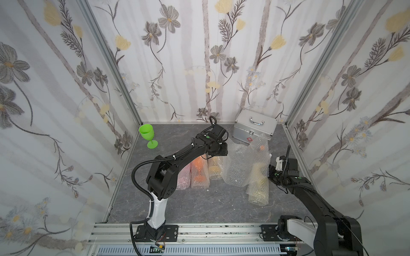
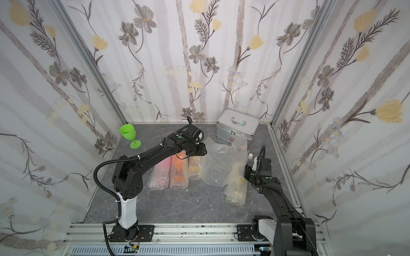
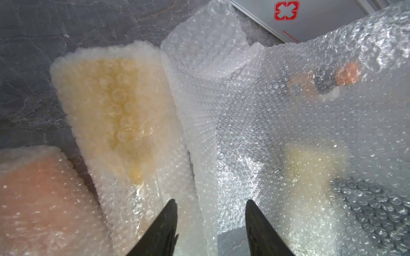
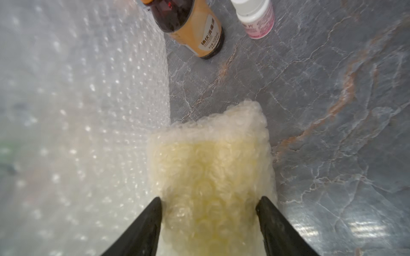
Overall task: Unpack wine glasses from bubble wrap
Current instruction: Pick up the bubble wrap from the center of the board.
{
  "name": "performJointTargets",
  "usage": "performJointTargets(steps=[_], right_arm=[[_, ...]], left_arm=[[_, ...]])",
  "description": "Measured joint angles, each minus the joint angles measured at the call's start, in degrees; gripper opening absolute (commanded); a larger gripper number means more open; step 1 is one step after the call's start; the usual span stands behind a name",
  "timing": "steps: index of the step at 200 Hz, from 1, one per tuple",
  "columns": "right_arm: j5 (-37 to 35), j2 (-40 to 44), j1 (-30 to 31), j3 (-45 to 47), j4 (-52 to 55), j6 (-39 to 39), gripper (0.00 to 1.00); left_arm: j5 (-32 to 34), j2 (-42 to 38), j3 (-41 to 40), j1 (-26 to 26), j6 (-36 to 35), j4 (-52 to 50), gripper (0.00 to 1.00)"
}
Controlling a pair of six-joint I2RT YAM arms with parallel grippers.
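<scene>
I have the right gripper [image 4: 210, 198] spread astride the bubble-wrapped yellow plastic goblet [image 1: 258, 188], right of centre in both top views, its length running away from the jaws; left gripper [image 3: 211, 200] spread, farther off.

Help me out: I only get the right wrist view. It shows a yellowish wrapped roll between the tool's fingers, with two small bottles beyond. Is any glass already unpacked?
Observer: Yes, one. A green glass stands upright and bare in the far left corner, in both top views.
Operator: How many are wrapped besides mine?
Observer: Three, lying side by side: a pink roll, an orange roll and an amber roll.
Operator: And the left tool?
Observer: The left tool is open, with a fold of loose bubble wrap between its fingers, right beside the amber roll.
</scene>
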State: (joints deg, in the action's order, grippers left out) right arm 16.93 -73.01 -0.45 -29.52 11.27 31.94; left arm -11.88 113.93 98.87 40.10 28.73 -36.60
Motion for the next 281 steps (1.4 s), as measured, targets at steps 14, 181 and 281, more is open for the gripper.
performJointTargets(steps=[14, 181, 281], right_arm=[[0.15, -1.03, 0.55, 0.63, -1.88, 0.20, 0.69], [-5.49, 9.29, -6.69, 2.64, 1.81, -0.52, 0.25], [-19.17, 25.20, -10.82, -2.78, 9.16, -1.05, 0.24]], left_arm=[[-0.17, 0.00, -0.11, 0.09, 0.07, 0.09, 0.52], [-1.70, 0.55, -0.22, 0.31, 0.48, 1.57, 0.51], [-1.92, 0.90, -0.22, 0.31, 0.63, 2.12, 0.51]])
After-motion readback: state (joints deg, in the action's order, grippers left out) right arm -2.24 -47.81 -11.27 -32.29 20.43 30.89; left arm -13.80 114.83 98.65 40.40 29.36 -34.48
